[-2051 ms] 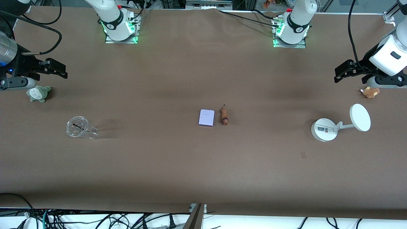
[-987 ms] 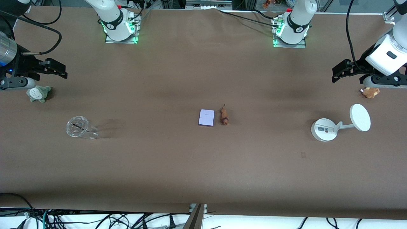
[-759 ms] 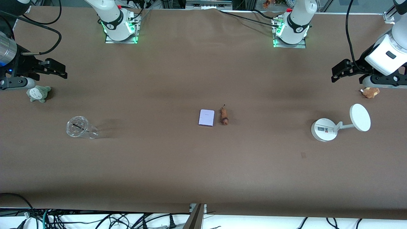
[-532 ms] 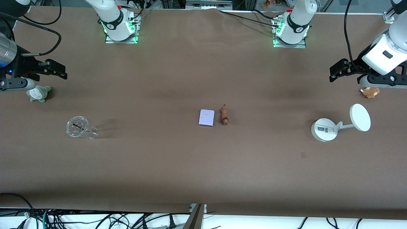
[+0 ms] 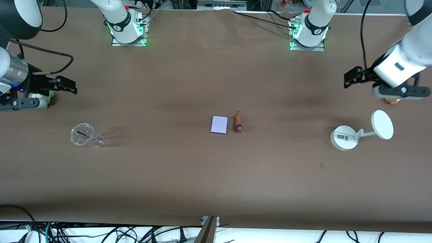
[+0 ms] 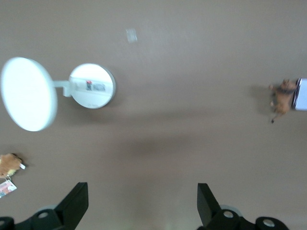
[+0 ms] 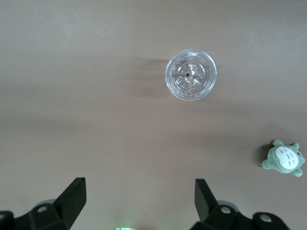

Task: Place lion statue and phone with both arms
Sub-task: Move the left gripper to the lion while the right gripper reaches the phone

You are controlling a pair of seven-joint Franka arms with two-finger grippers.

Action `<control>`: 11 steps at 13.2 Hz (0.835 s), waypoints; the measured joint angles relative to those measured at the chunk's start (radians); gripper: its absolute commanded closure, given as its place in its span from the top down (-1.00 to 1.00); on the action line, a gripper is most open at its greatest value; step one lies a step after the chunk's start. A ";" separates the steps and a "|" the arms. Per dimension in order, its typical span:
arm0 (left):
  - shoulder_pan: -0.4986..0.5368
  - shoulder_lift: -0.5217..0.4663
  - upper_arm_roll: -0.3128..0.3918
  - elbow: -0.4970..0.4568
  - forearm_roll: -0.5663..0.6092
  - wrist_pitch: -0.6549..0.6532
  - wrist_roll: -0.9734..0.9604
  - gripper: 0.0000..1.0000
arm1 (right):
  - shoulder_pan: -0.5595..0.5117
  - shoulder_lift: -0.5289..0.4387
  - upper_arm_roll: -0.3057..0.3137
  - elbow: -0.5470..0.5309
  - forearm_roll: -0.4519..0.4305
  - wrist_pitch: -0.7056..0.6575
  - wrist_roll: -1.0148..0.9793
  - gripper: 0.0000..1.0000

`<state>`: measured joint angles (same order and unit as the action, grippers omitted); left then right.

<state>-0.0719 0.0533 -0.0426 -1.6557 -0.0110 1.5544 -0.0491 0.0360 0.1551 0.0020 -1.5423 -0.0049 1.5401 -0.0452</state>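
Light: the counter (image 5: 189, 175) is lit evenly from overhead, moderately bright.
Shadows: soft, diffuse dark bands are cast on the brown surface under both arms; a faint smear of shadow is seen beside the clear cup (image 5: 82, 135), and a broad soft patch ahead of the left jaws in the left wrist view.
Glare: the white stand (image 5: 361, 132) is rendered nearly blown out; its disc (image 6: 28, 94) is washed to plain white in the left wrist view.
Glow: green light is shed at both arm bases.
Blur: the left wrist view is softened; the lion statue (image 6: 281, 98) is smeared, the jaws' tips clear.
Sharpness: the front view is crisp.
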 measured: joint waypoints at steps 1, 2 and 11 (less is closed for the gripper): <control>-0.007 0.023 -0.020 0.000 0.000 -0.004 0.000 1.00 | -0.001 0.013 -0.001 0.000 0.000 0.008 0.000 1.00; -0.017 0.047 -0.046 -0.001 0.000 0.000 -0.005 1.00 | -0.002 0.025 -0.001 0.001 0.000 0.019 0.000 1.00; -0.211 0.371 -0.172 -0.002 -0.046 0.503 -0.579 1.00 | 0.022 0.151 0.009 0.012 0.007 0.211 0.033 1.00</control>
<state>-0.2829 0.4242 -0.2147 -1.6580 -0.0575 2.0572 -0.6279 0.0581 0.3064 0.0109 -1.5300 0.0020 1.7516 -0.0125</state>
